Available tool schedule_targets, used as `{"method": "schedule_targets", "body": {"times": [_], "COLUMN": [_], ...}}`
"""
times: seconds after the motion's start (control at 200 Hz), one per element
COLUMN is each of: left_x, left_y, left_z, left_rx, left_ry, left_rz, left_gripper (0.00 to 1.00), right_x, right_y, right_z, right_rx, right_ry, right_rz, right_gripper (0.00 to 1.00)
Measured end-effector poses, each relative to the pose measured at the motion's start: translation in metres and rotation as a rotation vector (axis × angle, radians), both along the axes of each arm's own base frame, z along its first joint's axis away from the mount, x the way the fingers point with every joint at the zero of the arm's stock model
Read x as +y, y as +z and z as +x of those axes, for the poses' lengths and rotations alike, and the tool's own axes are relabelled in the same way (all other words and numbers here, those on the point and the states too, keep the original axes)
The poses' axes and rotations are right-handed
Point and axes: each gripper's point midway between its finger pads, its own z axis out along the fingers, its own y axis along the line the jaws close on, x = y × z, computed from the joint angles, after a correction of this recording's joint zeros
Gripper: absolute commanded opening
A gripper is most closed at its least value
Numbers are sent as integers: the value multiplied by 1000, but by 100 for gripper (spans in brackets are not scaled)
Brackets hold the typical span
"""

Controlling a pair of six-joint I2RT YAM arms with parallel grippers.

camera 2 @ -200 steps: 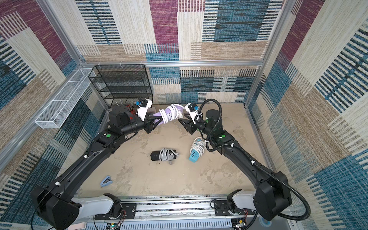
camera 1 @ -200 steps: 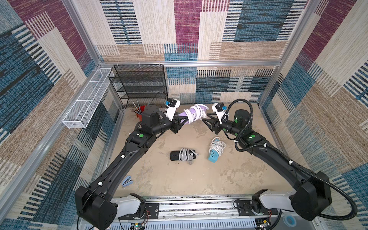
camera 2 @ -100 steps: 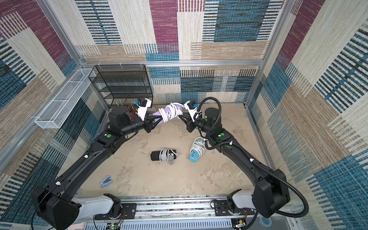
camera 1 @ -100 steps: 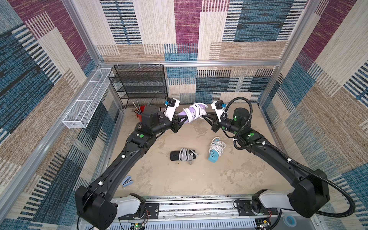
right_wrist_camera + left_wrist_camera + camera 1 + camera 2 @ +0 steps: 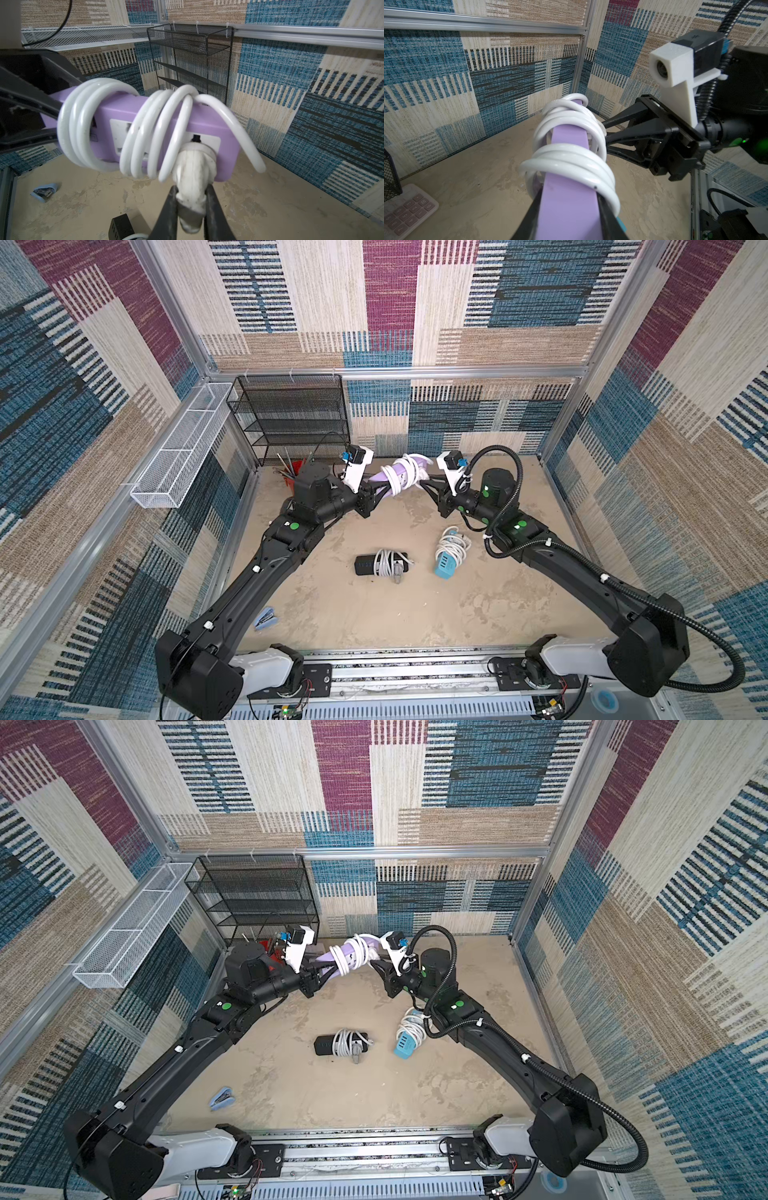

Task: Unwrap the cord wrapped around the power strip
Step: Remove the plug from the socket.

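Right, my left gripper (image 5: 568, 209) clamps the purple power strip (image 5: 124, 108), right gripper (image 5: 192, 204) pinches the plug (image 5: 193, 166); next I'd pull it free and unwind the cord (image 5: 70, 124)

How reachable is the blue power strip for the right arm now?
Probably not yet: the right gripper is shut on the white plug. Otherwise the blue power strip lies unblocked beside that arm.
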Motion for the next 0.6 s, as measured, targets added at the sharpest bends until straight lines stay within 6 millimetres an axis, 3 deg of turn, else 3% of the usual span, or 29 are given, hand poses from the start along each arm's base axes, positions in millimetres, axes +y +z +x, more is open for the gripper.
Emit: {"method": "schedule_targets", "body": {"times": [0.195,0.361,0.596], "left_x": [4,3,-3], "left_y": [-3,1,10], "left_z": [3,2,-3], "left_rx": [3,-16,-44], "left_ry": [32,33,-6], "left_rz": [6,-3,-22], "left_gripper": [0,0,0], "right_x": [8,6,-25], "right_y": [-6,0,11], "right_z": [3,4,3], "right_rx": [16,10,-3], "right_ry": [-56,-74,-8], "right_rz": [3,11,44], "right_gripper": [0,0,0]}}
